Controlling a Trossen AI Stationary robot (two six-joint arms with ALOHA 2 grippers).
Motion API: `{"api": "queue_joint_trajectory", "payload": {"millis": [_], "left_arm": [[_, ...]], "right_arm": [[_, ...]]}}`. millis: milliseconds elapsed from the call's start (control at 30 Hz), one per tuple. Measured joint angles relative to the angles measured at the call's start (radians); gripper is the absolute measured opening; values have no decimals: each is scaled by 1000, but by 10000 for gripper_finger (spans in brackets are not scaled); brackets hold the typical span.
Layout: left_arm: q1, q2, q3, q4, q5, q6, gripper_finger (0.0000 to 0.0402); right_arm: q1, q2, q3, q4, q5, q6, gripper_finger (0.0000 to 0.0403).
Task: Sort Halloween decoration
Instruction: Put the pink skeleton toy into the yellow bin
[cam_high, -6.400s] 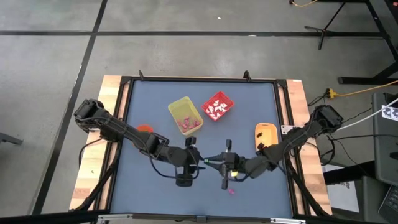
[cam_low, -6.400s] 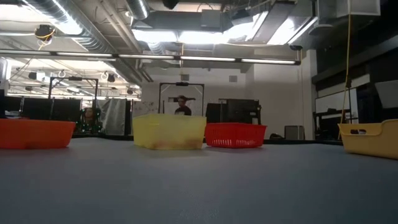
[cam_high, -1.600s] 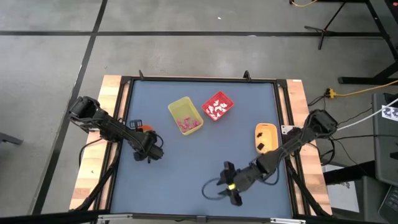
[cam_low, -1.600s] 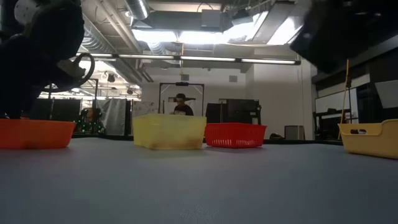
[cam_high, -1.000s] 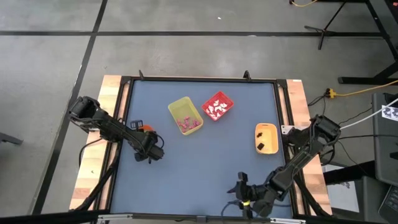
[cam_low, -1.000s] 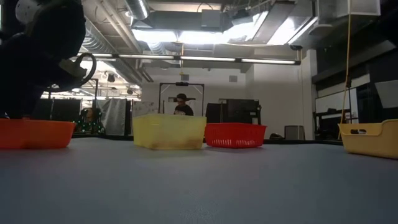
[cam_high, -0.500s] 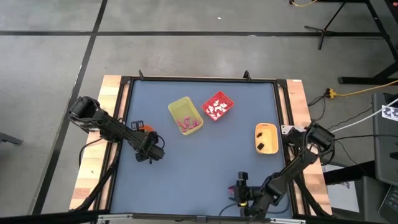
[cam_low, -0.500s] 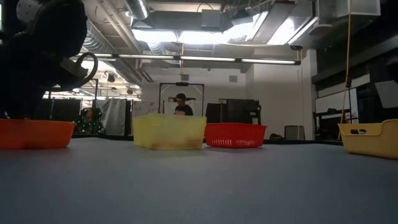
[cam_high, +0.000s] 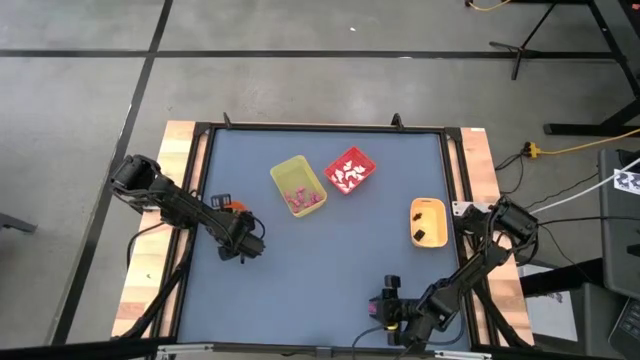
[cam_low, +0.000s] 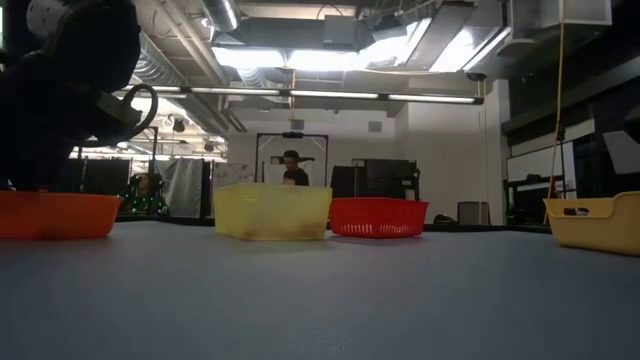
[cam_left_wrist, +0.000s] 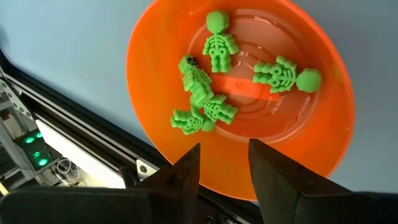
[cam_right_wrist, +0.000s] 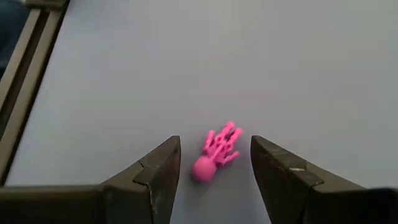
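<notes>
Writing: no brand, label or readable text shows on any bin, trinket or arm.
Right gripper (cam_right_wrist: 212, 163): low over the blue table (cam_high: 320, 270) by its near edge, fingers spread, a pink skeleton trinket (cam_right_wrist: 217, 152) lying loose between them, touching neither.
Left gripper (cam_left_wrist: 221, 168): above the orange bowl (cam_left_wrist: 323, 81) at the table's left side, fingers parted and holding nothing.
Green skeletons (cam_left_wrist: 205, 93): several lie in the orange bowl.
Yellow bin (cam_high: 298, 186): mid-table, pink trinkets inside.
Red bin (cam_high: 349, 170): just beside the yellow one, white trinkets inside.
Orange tray (cam_high: 427, 221): right side, black trinkets in it.
Change: a second and a half ago the right gripper was farther in from the near edge; the left arm has stayed put.
</notes>
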Motion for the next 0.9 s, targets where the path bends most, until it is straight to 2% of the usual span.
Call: {"api": "queue_joint_trajectory", "payload": {"millis": [267, 700, 900], "left_arm": [[0, 0, 0, 1, 0, 0, 119], [0, 0, 0, 6, 0, 0, 119], [0, 0, 0, 6, 0, 0, 119]], "right_arm": [[0, 0, 0, -33, -22, 25, 187], [0, 0, 1, -27, -41, 25, 76], [0, 0, 1, -28, -43, 24, 42]]}}
